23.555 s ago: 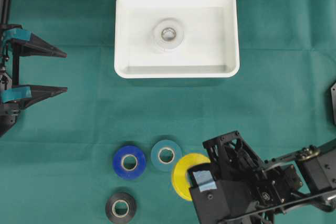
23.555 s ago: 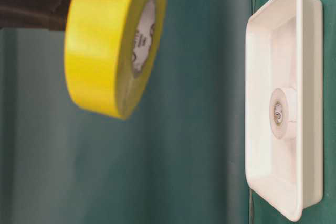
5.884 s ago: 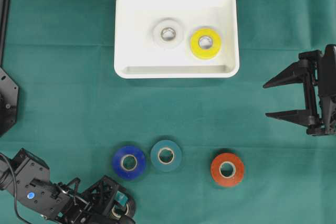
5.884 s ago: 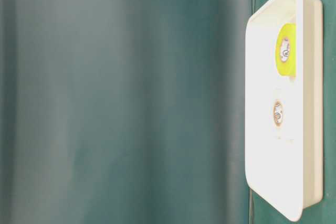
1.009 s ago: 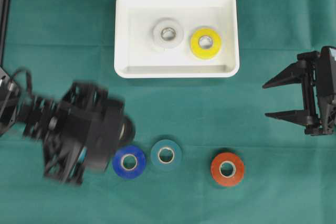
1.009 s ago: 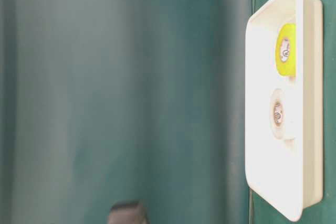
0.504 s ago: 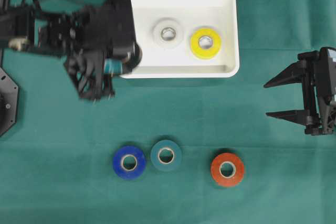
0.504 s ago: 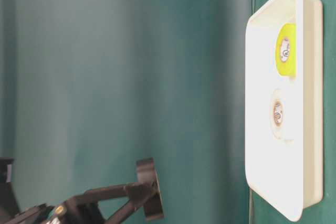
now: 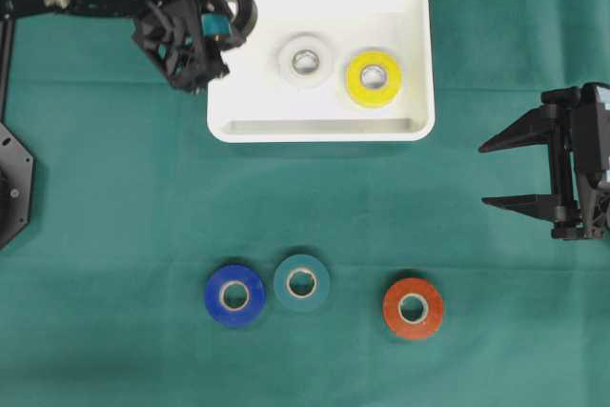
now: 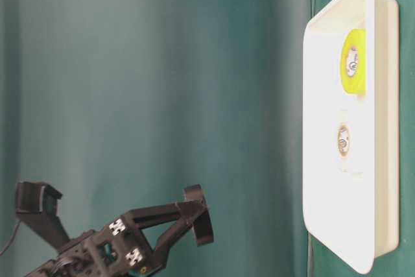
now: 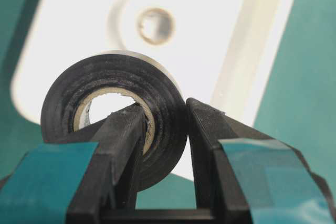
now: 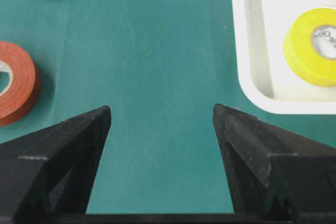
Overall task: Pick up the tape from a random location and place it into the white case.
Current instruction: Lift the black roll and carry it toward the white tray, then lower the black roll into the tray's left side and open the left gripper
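One black tape roll (image 11: 113, 124) pinched on edge by left fingers (image 11: 163, 129), one through core, over white case (image 9: 319, 126) left rim; open floor lies rightward. Right fingers (image 12: 160, 129) spread wide, empty, far off.

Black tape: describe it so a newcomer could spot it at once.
Find the white case at the top of the green table. At its upper-left corner the left gripper hangs, and the black tape is pinched in its jaws. It is the only black roll and the only one off the table.
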{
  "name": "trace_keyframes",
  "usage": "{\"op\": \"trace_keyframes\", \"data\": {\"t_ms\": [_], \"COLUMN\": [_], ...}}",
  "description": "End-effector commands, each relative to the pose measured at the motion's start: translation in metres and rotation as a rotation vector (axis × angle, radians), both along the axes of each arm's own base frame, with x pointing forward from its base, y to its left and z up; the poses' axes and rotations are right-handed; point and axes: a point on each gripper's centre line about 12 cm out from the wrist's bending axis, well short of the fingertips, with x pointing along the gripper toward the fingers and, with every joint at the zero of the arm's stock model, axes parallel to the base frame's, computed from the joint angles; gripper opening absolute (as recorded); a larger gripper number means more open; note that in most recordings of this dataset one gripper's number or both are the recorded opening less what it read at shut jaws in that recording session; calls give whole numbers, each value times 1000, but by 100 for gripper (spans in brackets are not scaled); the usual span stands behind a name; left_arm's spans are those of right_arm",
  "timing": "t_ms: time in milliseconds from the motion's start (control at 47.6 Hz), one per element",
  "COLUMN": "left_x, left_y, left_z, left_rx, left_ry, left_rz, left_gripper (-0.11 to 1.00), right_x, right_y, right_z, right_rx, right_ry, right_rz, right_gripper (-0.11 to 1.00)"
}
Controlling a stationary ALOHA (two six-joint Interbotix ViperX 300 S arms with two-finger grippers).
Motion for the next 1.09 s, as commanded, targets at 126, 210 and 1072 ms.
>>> {"op": "trace_keyframes", "data": {"t_ms": [126,210,1072], "left_x": [-2,-3,-11], "left_y": [22,23,19], "left_z": [4,3,-4], "left_rx": [17,16,7], "left_ry": [-34,-31,-15], "left_rz": [55,59,61], "left_gripper": [19,19,19], "right_x": [6,6,7], "right_y": [-1,-1,-1], "right_z": [12,12,15], "right_rx": [-1,0,-2], "right_ry": [-34,-35,-41], "right_rz": [-2,-3,-3], "right_gripper": [74,74,74]}}
